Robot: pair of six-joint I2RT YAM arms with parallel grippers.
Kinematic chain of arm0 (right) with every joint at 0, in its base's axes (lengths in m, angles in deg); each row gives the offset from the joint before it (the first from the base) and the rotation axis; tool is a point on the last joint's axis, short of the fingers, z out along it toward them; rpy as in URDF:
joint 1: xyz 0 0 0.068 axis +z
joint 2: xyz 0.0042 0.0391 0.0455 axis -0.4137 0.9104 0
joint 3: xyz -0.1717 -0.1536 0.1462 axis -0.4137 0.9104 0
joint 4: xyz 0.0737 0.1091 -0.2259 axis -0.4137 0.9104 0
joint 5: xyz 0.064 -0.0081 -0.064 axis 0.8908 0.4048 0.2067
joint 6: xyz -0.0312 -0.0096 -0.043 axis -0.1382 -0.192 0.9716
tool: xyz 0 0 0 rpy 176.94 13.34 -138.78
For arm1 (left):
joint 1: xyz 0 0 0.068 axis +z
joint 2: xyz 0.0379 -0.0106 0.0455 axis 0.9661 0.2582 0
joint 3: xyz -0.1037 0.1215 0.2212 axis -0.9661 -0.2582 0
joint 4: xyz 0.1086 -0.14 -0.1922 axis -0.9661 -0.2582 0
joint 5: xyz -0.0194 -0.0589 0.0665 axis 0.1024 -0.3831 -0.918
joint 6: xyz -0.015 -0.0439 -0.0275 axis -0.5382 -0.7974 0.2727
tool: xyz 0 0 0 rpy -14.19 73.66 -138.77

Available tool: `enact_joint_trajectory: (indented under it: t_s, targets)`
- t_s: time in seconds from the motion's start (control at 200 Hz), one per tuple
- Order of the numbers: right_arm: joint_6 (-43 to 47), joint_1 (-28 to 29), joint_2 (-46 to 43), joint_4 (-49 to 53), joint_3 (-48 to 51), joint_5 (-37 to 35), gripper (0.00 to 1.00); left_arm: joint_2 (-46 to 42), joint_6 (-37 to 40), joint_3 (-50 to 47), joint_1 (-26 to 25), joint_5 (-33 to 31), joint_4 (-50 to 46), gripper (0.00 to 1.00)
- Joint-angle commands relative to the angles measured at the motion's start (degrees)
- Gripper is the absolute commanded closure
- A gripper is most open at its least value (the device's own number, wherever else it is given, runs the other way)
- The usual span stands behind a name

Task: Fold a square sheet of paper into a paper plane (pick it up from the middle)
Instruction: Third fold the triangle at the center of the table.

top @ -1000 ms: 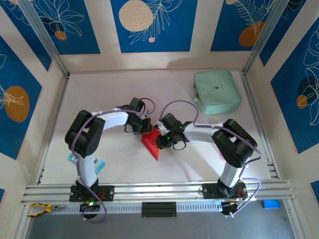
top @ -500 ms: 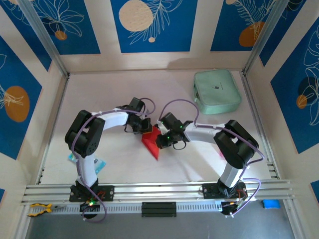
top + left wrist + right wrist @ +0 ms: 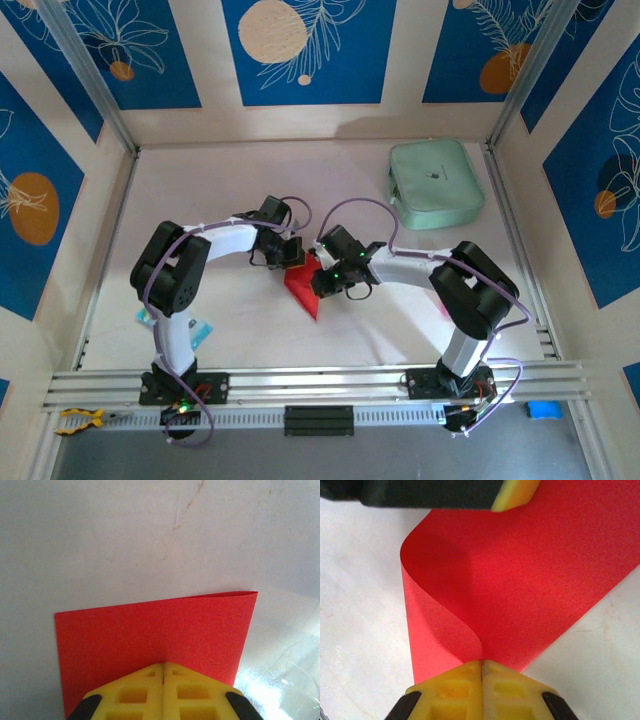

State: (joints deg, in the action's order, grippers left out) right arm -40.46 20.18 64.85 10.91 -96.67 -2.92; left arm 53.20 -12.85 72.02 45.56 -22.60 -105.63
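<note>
Jaws of the left gripper (image 3: pixel 163 666) are pressed together on the face of the square sheet of paper (image 3: pixel 150 630), and the flat red paper spreads out ahead of them. Opposite, the right gripper (image 3: pixel 481 662) is likewise clamped tight on the sheet, where it curls over in a soft fold. All this sits mid-counter (image 3: pixel 200 180), well apart from the mint-green pouch (image 3: pixel 436 183), toward its near left.

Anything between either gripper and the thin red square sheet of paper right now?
Nothing visible. The left gripper and the right gripper are each shut on the thin red square sheet of paper; the mint-green rounded pouch lies well apart, far right.
</note>
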Motion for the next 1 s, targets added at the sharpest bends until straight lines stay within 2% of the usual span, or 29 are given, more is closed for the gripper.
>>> enact_joint_trajectory:
  t_s: [0.0,0.995]
  targets:
    - [0.8,0.2,1.2,0.9,-1.9,-0.6,1.0,2.4,0.8,-0.1,0.2,-0.8,-2.2,0.92]
    - [0.4,0.5,2.9,1.5,-1.2,-0.2,1.0,2.6,0.7,-0.4,0.2,-0.6,-1.9,0.93]
